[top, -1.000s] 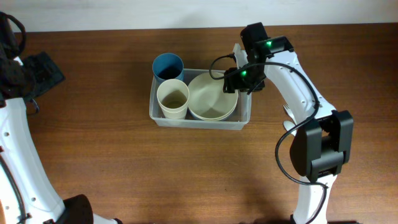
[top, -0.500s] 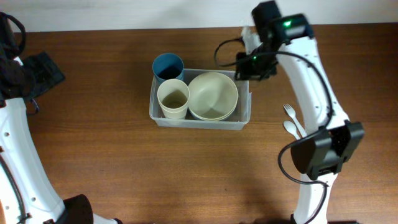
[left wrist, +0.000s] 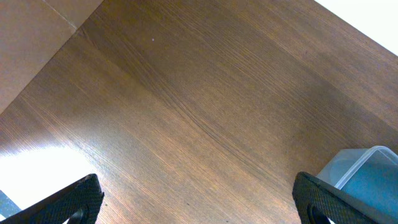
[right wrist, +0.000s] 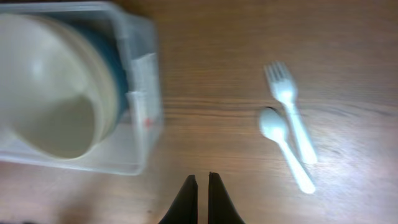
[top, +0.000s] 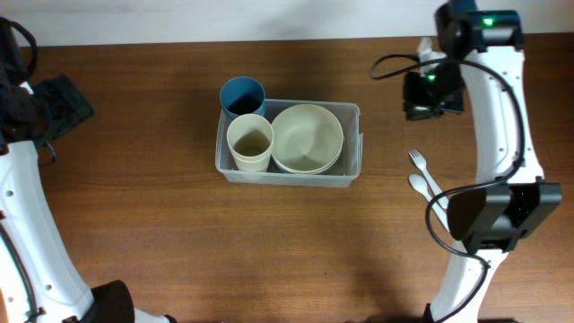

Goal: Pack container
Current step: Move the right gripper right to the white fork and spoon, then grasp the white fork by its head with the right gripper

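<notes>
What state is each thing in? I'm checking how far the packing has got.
container: open-topped, partly packed
cream bowl: upright, inside
cream cup: upright, inside
blue cup: upright, in container's corner
fork: lying on table
spoon: lying on table
left gripper: open
right gripper: shut, empty

Wooden table (top: 134, 197) — on it the container (top: 287, 179), a white fork (top: 416, 160) and spoon (top: 419, 184).
</notes>
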{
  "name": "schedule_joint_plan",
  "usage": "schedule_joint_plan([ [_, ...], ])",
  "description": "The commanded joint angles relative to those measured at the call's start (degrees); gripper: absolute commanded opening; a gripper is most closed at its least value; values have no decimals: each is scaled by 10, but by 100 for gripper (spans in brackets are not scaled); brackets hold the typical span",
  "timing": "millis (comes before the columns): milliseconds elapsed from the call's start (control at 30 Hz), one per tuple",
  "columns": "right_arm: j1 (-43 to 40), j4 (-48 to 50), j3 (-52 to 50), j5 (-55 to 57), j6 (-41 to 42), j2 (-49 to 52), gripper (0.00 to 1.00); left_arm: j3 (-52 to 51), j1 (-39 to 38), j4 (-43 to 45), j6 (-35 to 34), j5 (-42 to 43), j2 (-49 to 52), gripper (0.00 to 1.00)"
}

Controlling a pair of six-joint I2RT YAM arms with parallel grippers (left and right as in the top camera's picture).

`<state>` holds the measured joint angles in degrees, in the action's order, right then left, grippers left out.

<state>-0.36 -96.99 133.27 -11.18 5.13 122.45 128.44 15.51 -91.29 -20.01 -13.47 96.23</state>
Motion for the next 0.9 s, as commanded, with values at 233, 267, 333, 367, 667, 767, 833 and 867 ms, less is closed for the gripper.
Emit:
schedule_joint_plan([
  [233, -100, 15, -198, 89, -7, -103, 6, -2, 2, -1, -6, 2, 2, 100],
  [267, -106, 27, -216, 87, -10, -108, 8, -2, 2, -1, -6, 2, 2, 100],
  [333, -110, 49, -247, 85, -20, -113, 14, -2, 2, -1, -6, 2, 2, 100],
  [367, -110, 63, -262, 84, -29, -113, 21, -2, 2, -1, -6, 2, 2, 99],
  [667, -109, 242, -435, 89, -47, -113, 55, -2, 2, -1, -6, 2, 2, 100],
  [767, -109, 297, -474, 89, -47, -113, 58, -2, 2, -1, -6, 2, 2, 100],
  [833, -109, 334, -495, 89, -54, -113, 59, -2, 2, -1, -6, 2, 2, 100],
  [867, -109, 355, -504, 89, -54, -113, 59, -2, 2, -1, -6, 2, 2, 100],
])
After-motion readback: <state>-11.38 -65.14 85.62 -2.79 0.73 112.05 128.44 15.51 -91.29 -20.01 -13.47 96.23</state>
